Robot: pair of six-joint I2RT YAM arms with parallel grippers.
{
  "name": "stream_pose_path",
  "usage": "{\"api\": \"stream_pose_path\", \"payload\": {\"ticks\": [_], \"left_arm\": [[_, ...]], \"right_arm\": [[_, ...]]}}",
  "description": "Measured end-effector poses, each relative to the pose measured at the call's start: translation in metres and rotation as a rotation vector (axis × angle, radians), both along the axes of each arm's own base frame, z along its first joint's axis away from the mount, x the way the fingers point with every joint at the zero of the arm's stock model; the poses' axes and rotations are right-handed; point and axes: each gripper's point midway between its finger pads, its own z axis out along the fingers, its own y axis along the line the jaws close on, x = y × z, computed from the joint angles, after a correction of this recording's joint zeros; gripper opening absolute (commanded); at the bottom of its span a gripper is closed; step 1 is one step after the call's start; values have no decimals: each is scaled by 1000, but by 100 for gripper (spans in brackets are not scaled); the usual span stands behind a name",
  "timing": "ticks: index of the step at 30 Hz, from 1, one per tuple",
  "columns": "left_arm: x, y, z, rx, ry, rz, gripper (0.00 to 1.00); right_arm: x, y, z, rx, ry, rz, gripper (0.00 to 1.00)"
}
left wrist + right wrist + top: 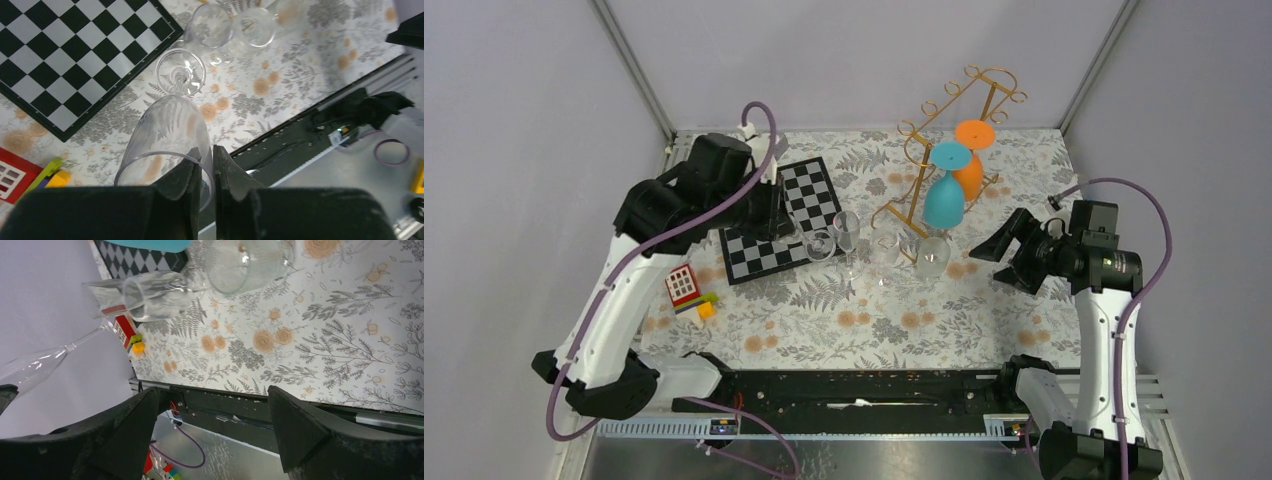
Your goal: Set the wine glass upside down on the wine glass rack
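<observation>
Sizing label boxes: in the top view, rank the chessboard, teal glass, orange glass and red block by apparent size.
1. Chessboard.
2. Teal glass and orange glass: alike, orange partly hidden.
3. Red block.

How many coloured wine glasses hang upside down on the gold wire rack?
2. The teal wine glass hangs nearer the arms on the gold wire rack. The orange wine glass hangs just behind it, farther away. None appears hidden.

— Where's the wine glass rack [916, 190] sitting?
— I'm seeing it standing back right, two glasses [944, 200] hanging on it.
— And the chessboard [809, 195]?
— It's lying left of the rack, more glasses [847, 232] standing between them, toy blocks [684, 286] lying before it.
</observation>
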Motion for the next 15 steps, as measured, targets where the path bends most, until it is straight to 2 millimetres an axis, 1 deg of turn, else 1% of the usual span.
{"api": "stream_pose_path", "payload": {"ticks": [3, 8, 11, 15], "left_arm": [[-10, -1, 20, -65, -13, 4, 0], [-25, 1, 54, -170, -56, 18, 0], [-35, 1, 70, -235, -73, 13, 0], [-50, -7, 90, -351, -80, -26, 0]], "right_arm": [[1, 1, 22, 3, -43, 3, 87], [5, 6, 66, 13, -138, 10, 87], [5, 10, 85, 31, -170, 17, 87], [2, 16, 106, 60, -197, 30, 87]]}}
